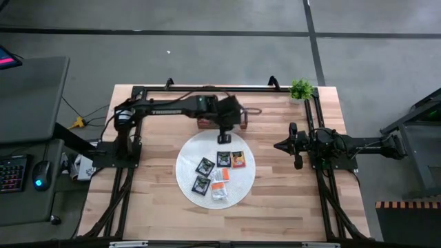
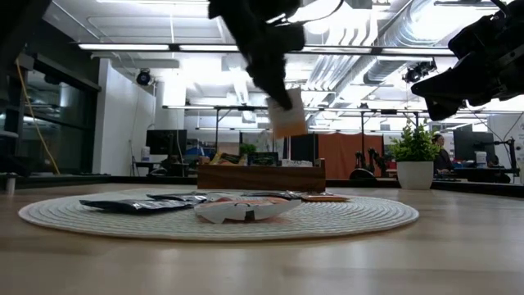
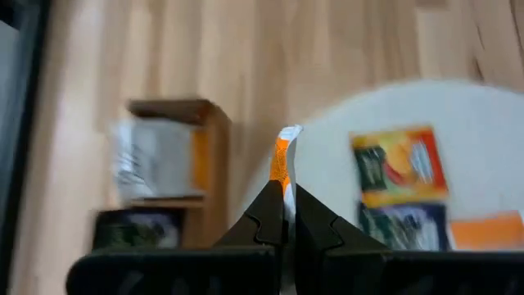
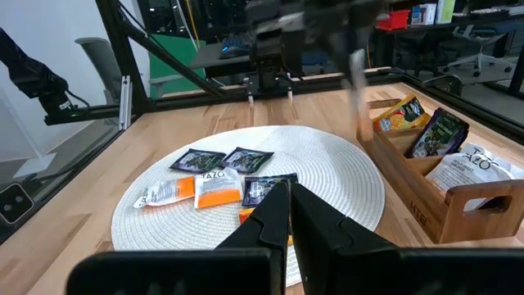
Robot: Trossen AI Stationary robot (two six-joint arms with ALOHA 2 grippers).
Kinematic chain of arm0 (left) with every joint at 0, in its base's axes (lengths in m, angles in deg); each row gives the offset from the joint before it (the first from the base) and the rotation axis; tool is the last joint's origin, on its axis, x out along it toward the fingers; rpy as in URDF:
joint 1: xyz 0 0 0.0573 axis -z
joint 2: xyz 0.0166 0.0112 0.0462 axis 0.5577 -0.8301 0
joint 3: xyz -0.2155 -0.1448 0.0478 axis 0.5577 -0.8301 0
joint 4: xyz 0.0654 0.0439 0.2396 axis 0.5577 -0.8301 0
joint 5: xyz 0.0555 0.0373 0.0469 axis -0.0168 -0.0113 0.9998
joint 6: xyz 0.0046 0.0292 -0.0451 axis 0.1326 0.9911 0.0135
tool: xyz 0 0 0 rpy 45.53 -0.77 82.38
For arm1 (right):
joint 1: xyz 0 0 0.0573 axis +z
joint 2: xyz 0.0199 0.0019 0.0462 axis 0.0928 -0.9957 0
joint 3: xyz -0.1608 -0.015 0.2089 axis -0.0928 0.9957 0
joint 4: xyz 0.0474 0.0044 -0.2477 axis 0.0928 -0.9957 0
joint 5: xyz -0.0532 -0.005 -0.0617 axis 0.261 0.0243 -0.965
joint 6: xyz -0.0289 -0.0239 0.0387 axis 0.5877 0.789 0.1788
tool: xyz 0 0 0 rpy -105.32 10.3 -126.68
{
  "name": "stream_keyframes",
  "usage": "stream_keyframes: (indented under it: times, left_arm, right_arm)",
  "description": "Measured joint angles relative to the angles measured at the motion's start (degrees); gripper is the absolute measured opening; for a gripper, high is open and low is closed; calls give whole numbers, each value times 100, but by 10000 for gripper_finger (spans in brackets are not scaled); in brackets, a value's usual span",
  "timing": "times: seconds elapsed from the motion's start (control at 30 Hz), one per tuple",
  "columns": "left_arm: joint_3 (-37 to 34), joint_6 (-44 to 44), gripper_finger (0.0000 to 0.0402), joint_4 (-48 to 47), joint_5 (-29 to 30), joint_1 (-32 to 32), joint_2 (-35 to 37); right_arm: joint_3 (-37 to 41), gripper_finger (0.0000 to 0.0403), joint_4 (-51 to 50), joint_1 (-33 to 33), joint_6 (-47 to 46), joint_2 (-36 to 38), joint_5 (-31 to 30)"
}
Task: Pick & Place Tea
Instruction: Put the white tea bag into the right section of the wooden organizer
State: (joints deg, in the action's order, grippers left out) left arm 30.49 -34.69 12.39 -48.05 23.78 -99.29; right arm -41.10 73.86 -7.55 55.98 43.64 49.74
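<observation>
A sachet [image 3: 286, 156] is pinched edge-on in the left gripper [image 3: 286, 215], held in the air above the far edge of the mat [image 1: 186, 180], close to the tray [image 3: 214, 156]. The sachet is best carried over a compartment (one that matches its kind, if sorting is meant), lowered between the walls, and only then let go, so that it does not catch on a rim. Other sachets [image 1: 204, 167] lie on the mat. The right gripper [image 1: 279, 146] is parked well aside, pressed together and empty.
</observation>
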Motion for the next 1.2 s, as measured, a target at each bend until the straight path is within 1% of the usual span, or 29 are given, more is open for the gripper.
stream_keyframes:
  times: [0.23,0.4,0.47,0.57,0.73,0.83,0.93,1.03,1.1,1.2]
  left_arm:
    - [1182,184,0,-525,15,-289,-788]
    - [1738,348,0,-717,1,-439,-1153]
    - [1820,348,0,-863,-26,-501,-1289]
    - [1947,318,0,-762,-65,-550,-1470]
    - [1944,304,0,-802,-71,-603,-1507]
    - [1955,299,0,-708,17,-604,-1604]
    - [1927,279,0,-853,78,-643,-1654]
    - [1964,199,0,-676,168,-655,-1734]
    - [1938,150,0,-773,266,-694,-1803]
    - [1937,142,0,-784,245,-723,-1835]
  right_arm:
    - [1,12,-1,-1,0,3,0]
    - [-1,12,-1,1,0,3,0]
    - [0,12,-1,-1,-1,3,0]
    - [0,12,-1,0,0,3,0]
    - [-1,12,-1,-1,-1,3,0]
    - [-1,12,-1,0,0,3,2]
    - [-1,12,-1,-1,0,3,0]
    - [0,12,-1,-1,-1,3,0]
    - [1,12,-1,-1,0,3,2]
    - [0,12,-1,-1,-2,3,0]
